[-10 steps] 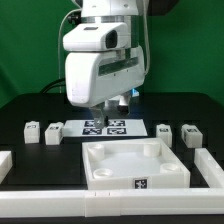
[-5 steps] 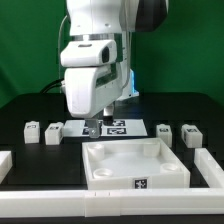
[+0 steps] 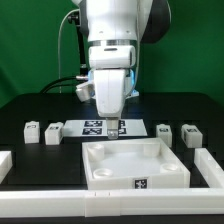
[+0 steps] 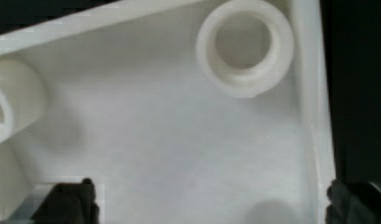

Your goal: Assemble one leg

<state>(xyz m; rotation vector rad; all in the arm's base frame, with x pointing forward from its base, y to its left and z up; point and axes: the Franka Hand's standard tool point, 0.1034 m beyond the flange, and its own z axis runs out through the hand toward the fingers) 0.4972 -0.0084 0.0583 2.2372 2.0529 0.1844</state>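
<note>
The white tray-like tabletop (image 3: 135,172) lies at the front middle, with round corner holes. Four small white legs stand in a row behind it: two at the exterior view's left (image 3: 32,131) (image 3: 55,131) and two at its right (image 3: 164,131) (image 3: 189,135). My gripper (image 3: 113,124) hangs open and empty over the tabletop's far edge, holding nothing. In the wrist view the gripper (image 4: 213,205) looks down into the tabletop (image 4: 160,130). One round corner post (image 4: 249,45) shows fully and a second (image 4: 6,100) partly. The dark fingertips (image 4: 66,203) stand wide apart. No leg shows in the wrist view.
The marker board (image 3: 96,127) lies flat behind the tabletop, under the gripper. White rails (image 3: 60,203) border the table's front, with short white blocks at the left (image 3: 5,163) and right (image 3: 212,165) sides.
The arm has come down a little and the hand has turned about its axis. The gripper now hangs over the tabletop's far edge. Legs and tabletop have not moved.
</note>
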